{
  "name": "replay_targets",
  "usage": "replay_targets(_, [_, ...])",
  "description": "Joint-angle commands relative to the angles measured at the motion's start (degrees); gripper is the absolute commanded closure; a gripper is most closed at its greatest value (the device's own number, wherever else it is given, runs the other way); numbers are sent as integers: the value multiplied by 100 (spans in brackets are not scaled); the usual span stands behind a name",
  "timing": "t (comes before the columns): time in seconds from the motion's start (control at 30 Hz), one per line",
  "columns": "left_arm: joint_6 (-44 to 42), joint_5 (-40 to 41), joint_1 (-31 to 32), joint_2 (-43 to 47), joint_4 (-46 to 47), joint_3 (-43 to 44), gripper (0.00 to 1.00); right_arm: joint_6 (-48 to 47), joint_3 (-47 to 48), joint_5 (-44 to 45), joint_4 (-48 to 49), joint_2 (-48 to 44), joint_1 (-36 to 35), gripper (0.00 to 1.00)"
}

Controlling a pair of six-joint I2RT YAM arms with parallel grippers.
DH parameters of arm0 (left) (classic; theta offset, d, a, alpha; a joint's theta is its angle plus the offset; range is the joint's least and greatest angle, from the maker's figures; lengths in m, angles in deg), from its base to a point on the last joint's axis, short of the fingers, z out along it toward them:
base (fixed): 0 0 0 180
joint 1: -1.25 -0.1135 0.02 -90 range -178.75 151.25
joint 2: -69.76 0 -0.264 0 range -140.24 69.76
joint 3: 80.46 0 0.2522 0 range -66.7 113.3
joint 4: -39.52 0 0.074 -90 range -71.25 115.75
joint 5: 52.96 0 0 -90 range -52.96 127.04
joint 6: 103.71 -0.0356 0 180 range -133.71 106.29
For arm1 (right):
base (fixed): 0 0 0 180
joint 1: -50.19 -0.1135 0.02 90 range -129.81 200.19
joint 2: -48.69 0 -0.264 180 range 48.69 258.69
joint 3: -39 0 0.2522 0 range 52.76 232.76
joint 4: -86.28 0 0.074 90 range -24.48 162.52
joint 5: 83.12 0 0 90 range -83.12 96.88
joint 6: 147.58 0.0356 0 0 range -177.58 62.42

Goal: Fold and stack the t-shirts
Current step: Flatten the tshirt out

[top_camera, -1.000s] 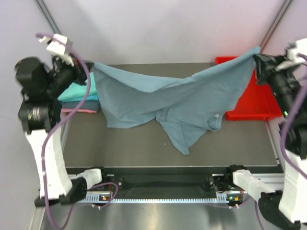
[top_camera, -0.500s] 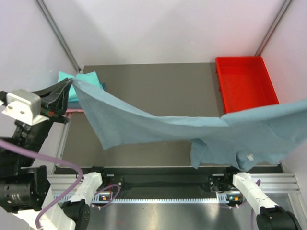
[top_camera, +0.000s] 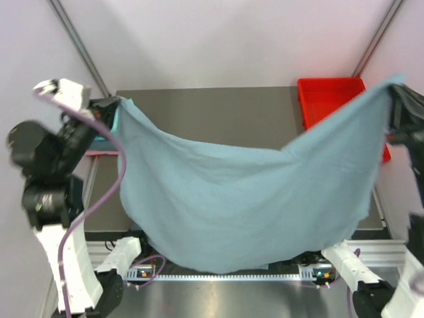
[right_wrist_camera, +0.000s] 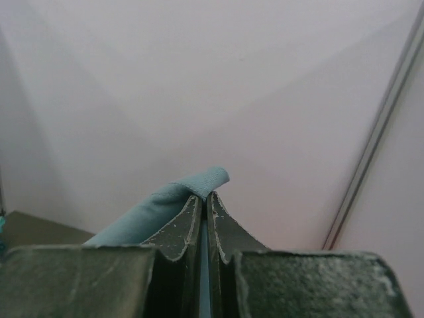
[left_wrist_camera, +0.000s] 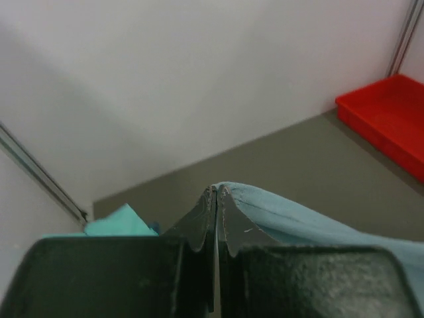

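**One high view, two close ones**

The top view sits high over the near edge of the desk (top_camera: 199, 109) and looks down and forward. It is far enough off to take in the whole spread shirt (top_camera: 245, 199) and the tray (top_camera: 328, 93). The left wrist view rides just behind the left pincer (left_wrist_camera: 215, 193), very near, and faces across the desk toward the back wall (left_wrist_camera: 199, 79). It shares the tray and the shirt's pinched edge with the top view. The right wrist view sits as near behind the right pincer (right_wrist_camera: 202, 199), tilted up at the wall, and shares the shirt's other pinched edge.
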Motion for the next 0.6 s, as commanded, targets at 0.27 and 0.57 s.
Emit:
replay_targets(0.27, [-324,-113,-22,-1299,1197,-2594,100,-178,-2649,-549,1987,1818,39,100])
replay_targets(0.57, [-711,160,-4,-3810,1620,-2131,100,-319,-2098,-629,1979,4884,30,100])
